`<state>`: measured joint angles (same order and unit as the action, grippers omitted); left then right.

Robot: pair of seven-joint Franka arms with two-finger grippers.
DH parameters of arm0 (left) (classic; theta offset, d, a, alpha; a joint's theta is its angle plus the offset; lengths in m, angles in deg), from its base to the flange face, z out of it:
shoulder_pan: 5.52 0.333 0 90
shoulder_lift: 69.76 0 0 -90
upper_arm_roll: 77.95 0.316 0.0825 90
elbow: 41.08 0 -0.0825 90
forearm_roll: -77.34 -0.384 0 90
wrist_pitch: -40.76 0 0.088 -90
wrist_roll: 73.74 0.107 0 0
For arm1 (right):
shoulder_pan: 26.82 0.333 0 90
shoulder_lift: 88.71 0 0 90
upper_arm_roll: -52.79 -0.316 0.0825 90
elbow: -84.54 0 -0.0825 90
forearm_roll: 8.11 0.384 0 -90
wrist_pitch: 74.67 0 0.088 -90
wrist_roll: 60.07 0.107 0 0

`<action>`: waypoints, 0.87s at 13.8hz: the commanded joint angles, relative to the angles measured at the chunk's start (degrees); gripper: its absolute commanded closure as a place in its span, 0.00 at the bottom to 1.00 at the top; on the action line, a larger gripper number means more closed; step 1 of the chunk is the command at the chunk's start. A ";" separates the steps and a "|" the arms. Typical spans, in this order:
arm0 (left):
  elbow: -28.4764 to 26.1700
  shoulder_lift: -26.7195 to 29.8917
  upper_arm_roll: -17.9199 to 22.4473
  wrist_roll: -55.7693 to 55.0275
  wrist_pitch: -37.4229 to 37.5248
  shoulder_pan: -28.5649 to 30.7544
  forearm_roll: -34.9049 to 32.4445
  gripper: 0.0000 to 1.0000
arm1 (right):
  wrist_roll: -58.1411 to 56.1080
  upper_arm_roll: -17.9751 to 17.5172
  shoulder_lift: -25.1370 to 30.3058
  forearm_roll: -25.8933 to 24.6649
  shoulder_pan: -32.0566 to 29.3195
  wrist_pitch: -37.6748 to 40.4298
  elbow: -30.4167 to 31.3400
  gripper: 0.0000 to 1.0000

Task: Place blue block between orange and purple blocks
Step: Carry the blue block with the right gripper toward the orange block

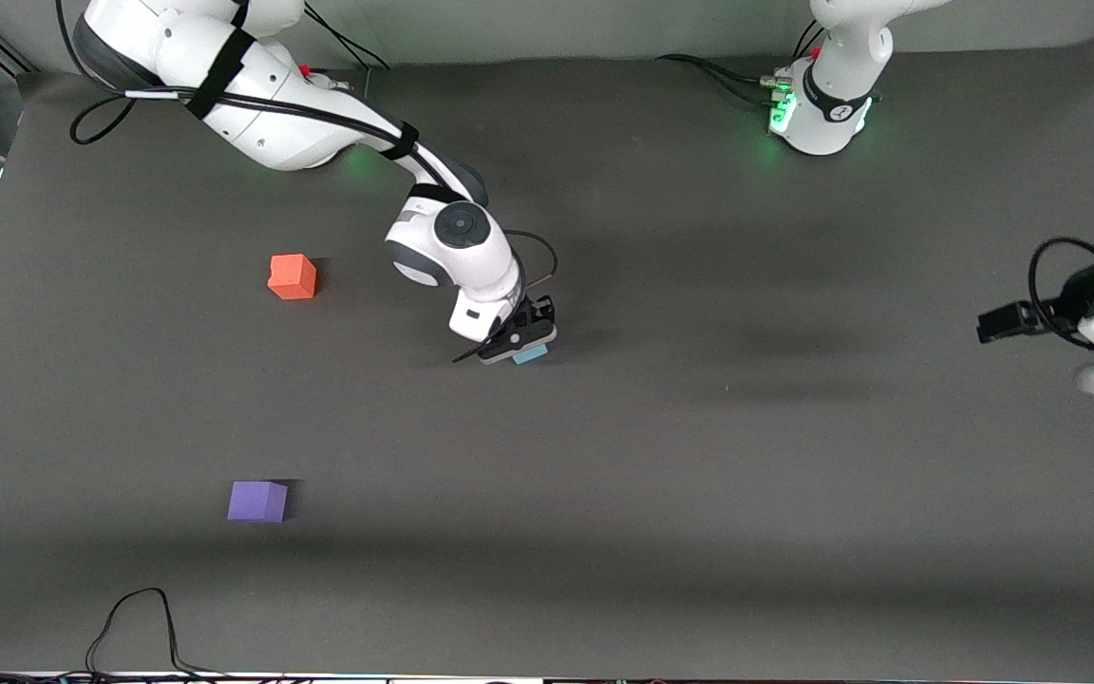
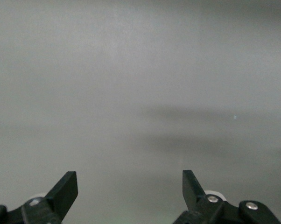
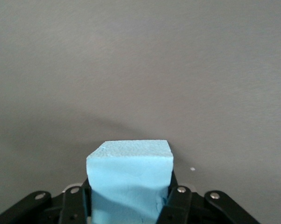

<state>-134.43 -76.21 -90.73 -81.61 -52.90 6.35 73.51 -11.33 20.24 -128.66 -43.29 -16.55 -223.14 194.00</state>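
Blue block (image 3: 129, 179) pinched between right gripper (image 1: 520, 344) fingers, mid-table, toward left arm's end from orange block (image 1: 292, 276). Purple block (image 1: 257, 501) nearer camera than orange. Carry low, release midway between them — squarely. Left gripper (image 2: 129, 192) waits, fingers wide.

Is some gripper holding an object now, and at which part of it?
The right gripper holds the blue block, its fingers pressing two facing side faces. The left gripper is open and holds nothing, waiting at its end of the table.
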 commanded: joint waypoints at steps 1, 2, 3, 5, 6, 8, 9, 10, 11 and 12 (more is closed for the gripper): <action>-1.39 4.41 7.65 -5.92 2.51 -9.99 -0.74 0.00 | 3.72 -0.50 4.33 -1.11 -1.04 5.09 -0.30 0.99; -1.39 5.03 9.33 -5.58 2.77 -11.50 -0.57 0.00 | 3.73 -0.42 7.48 -0.59 -1.13 10.26 -0.38 0.99; -1.30 5.47 9.61 -4.96 3.04 -11.43 -0.39 0.00 | 3.03 -0.24 10.56 2.37 -1.65 12.83 -0.12 0.99; -1.04 6.09 9.79 -4.87 4.35 -11.43 -0.04 0.00 | -2.04 0.20 15.49 11.15 -3.67 13.56 0.84 0.99; -0.69 6.09 9.53 -4.78 4.53 -11.17 0.05 0.00 | -5.38 1.42 17.43 15.02 -4.90 14.09 1.19 0.99; -0.08 6.01 8.83 -4.35 4.53 -9.86 0.14 0.00 | -13.11 6.76 21.47 22.66 -5.26 15.66 1.98 0.99; 0.19 6.01 7.61 -3.56 4.71 -8.02 0.22 0.00 | -17.58 10.45 23.49 27.58 -5.26 16.28 2.60 0.99; 0.19 6.01 5.59 -2.94 4.80 -6.00 0.31 0.00 | -22.59 14.23 25.51 32.32 -5.17 16.72 3.65 0.99; 0.28 6.01 5.14 -2.94 4.80 -5.72 0.22 0.00 | -27.25 18.00 27.53 37.07 -5.08 16.64 5.66 0.99; 0.71 5.75 5.22 -2.94 4.80 -5.72 0.22 0.00 | -32.08 21.61 29.03 39.99 -5.08 16.64 7.25 0.99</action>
<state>-134.27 -71.18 -84.24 -85.55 -49.08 -0.69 73.57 -35.98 36.60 -104.36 -9.39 -21.90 -206.18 196.19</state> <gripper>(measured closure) 0.000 0.436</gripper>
